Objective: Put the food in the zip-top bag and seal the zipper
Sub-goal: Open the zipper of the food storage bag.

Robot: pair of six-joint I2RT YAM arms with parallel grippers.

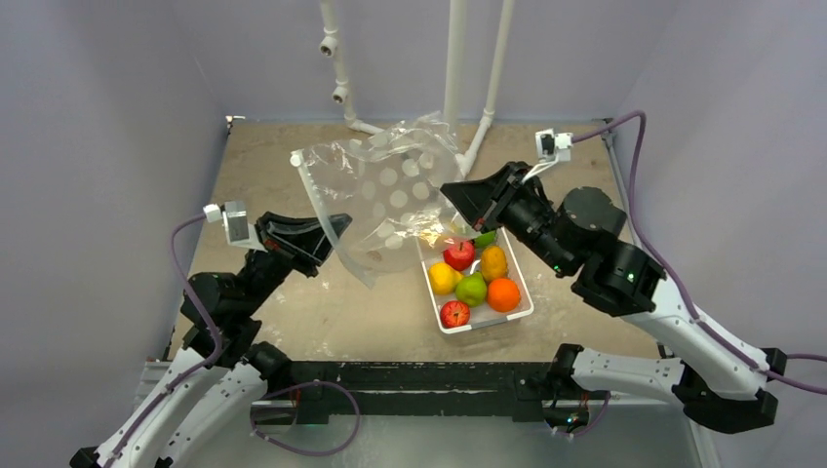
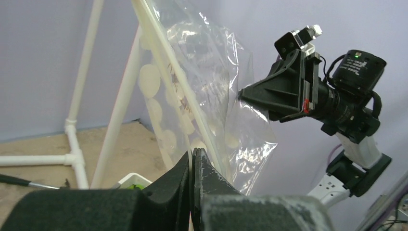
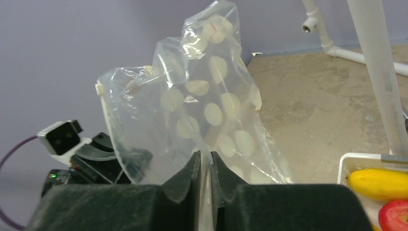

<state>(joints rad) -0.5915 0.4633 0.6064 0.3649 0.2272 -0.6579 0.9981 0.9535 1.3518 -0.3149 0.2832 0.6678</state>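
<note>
The zip-top bag (image 1: 385, 195) is clear with pale round dots and hangs in the air between both arms. My left gripper (image 1: 339, 226) is shut on its left edge, and in the left wrist view (image 2: 193, 156) the plastic (image 2: 211, 82) rises from its closed jaws. My right gripper (image 1: 449, 195) is shut on the bag's right edge, with the bag (image 3: 202, 110) rising from its closed jaws (image 3: 206, 158). The zipper (image 2: 178, 77) shows as a pale strip along the edge held by the left gripper. The food (image 1: 473, 278), several toy fruits, lies in a white tray (image 1: 483, 322) below the right gripper.
White pipe frame posts (image 1: 456, 68) stand at the back of the brown table (image 1: 293, 312). Grey walls close in on the left, right and back. The tray's corner (image 3: 356, 159) with a yellow fruit (image 3: 380, 183) and a red one (image 3: 394, 214) shows in the right wrist view.
</note>
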